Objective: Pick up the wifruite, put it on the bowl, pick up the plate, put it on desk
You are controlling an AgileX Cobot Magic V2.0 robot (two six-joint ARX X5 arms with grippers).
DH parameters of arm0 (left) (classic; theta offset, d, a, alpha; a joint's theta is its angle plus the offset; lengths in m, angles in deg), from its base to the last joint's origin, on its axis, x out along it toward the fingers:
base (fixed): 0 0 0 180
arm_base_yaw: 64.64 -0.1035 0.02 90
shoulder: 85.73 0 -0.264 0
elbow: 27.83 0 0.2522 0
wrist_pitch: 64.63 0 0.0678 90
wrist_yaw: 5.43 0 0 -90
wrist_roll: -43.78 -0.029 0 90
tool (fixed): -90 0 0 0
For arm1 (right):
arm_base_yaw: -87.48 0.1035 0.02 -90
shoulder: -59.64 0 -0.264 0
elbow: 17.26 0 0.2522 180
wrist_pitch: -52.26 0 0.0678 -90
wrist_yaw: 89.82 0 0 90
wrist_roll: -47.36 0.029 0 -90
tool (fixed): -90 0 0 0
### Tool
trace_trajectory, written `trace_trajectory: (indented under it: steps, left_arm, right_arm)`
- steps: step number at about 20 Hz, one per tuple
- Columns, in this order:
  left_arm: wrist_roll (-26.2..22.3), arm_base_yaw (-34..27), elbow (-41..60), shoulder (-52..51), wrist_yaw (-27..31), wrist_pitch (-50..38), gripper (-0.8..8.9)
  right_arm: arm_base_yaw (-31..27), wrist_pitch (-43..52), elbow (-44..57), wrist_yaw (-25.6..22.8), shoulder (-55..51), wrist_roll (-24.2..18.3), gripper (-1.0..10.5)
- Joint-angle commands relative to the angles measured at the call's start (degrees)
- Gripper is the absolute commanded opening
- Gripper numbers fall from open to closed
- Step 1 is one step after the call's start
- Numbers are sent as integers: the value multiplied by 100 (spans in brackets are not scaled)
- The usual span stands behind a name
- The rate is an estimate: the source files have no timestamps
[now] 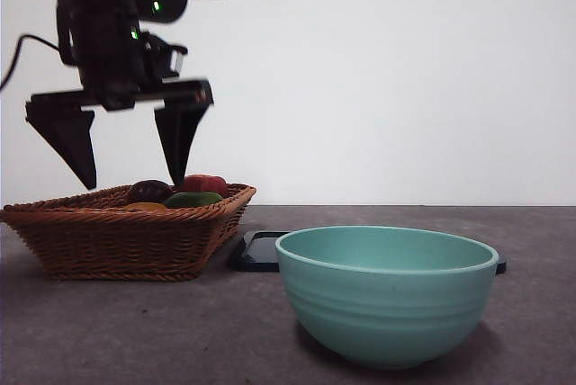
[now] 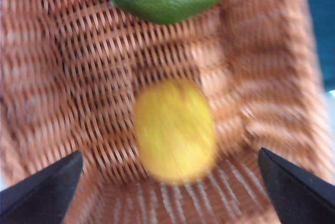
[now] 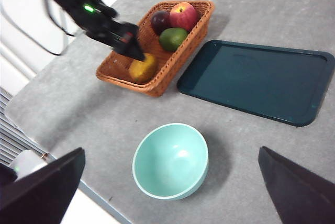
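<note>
The left gripper [image 1: 126, 147], jaws wide, hangs at upper left of the front view over the basket [image 1: 126, 241] where the wifruite [image 2: 174, 130] lies, oval and yellow-orange, perhaps matte though blurred, while the right gripper [image 3: 167, 192], also wide, moves outside that view, off to the side of the bowl [image 3: 170, 161].

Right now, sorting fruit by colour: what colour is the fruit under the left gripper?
Yellow-orange wifruite, clearest in the left wrist view.

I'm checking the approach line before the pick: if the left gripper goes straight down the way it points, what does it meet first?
Most likely the wifruite, centred between the open left gripper jaws in the basket; its height above it is unclear.
</note>
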State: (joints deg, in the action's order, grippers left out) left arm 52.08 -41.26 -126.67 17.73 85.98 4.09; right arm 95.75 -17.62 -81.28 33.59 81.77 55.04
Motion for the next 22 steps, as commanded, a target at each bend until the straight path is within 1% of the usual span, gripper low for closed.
trace_trajectory:
  steps: [1,7,15,16,18,19,22]
  left_arm:
    - [-144,11,-155,302,35,-221,590]
    - [-144,22,-155,645,31,-568,590]
    - [-140,-11,-155,887,26,-448,588]
    - [-138,-11,-155,887,26,-439,568]
    - [-138,-13,-155,887,26,-361,458]
    - [-140,-13,-155,887,26,-328,438]
    - [-136,-11,-155,887,7,-310,296]
  right_arm:
    - [24,-59,-264,22,20,-90,643]
    - [24,-160,-549,20,20,-83,643]
    - [24,-184,-557,24,20,-63,643]
    - [24,-184,-557,22,20,-66,643]
    - [24,-184,-557,22,20,-63,643]
    - [24,-184,-557,22,20,-63,643]
    - [24,-186,-557,24,20,-63,643]
